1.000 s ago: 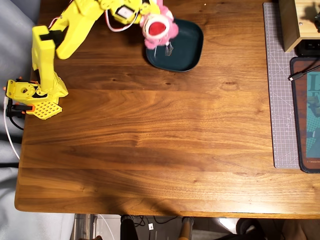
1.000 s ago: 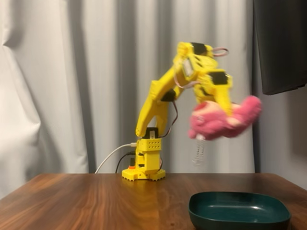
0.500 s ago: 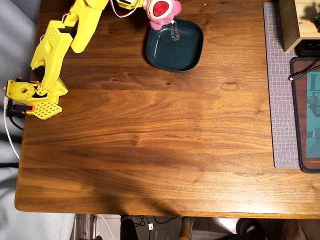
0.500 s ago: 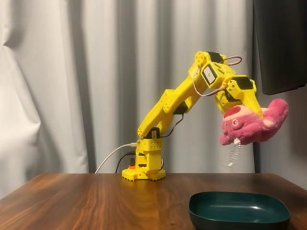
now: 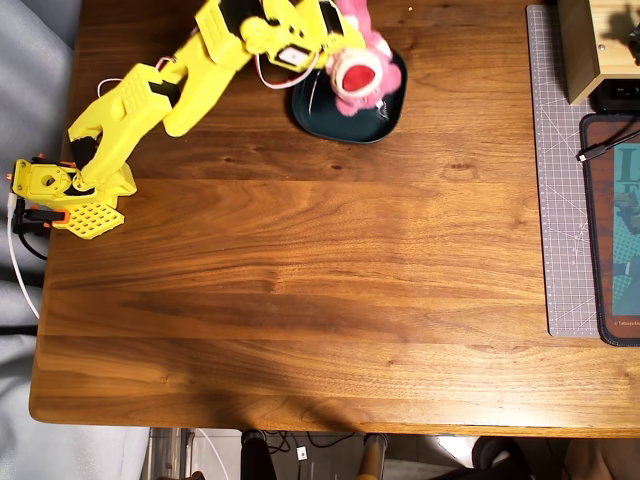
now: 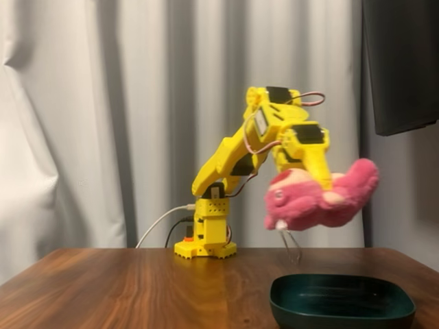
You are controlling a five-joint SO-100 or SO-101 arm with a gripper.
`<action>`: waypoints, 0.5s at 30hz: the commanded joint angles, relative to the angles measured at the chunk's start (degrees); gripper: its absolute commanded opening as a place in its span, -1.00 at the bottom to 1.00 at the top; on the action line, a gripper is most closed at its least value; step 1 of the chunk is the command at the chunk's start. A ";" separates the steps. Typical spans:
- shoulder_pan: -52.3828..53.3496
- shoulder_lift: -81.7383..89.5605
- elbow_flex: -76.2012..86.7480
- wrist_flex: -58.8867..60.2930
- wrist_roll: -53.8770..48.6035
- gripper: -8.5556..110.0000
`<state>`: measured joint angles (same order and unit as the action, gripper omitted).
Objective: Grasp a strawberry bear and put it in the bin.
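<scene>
The pink plush strawberry bear (image 6: 312, 202) hangs in the air, held by my yellow gripper (image 6: 322, 185), which is shut on it. In the fixed view the bear is well above the dark teal bin (image 6: 341, 301), which rests on the wooden table at the lower right. In the overhead view the bear (image 5: 358, 60) covers the middle of the bin (image 5: 385, 115) at the table's far edge, and the gripper (image 5: 335, 40) reaches it from the left. The bear's white muzzle and red nose face the overhead camera.
The arm's yellow base (image 5: 65, 190) is fixed at the table's left edge with white and black cables. A grey cutting mat (image 5: 560, 180), a dark mat (image 5: 615, 230) and a wooden box (image 5: 590, 45) lie at the right. White curtains hang behind.
</scene>
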<state>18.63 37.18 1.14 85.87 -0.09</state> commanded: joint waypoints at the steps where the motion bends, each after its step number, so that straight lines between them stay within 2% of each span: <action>1: 0.70 0.97 -4.92 0.97 -0.70 -0.78; 15: 6.42 -3.43 -9.32 4.66 -0.70 -0.77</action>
<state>23.82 32.34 -4.04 90.26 -0.18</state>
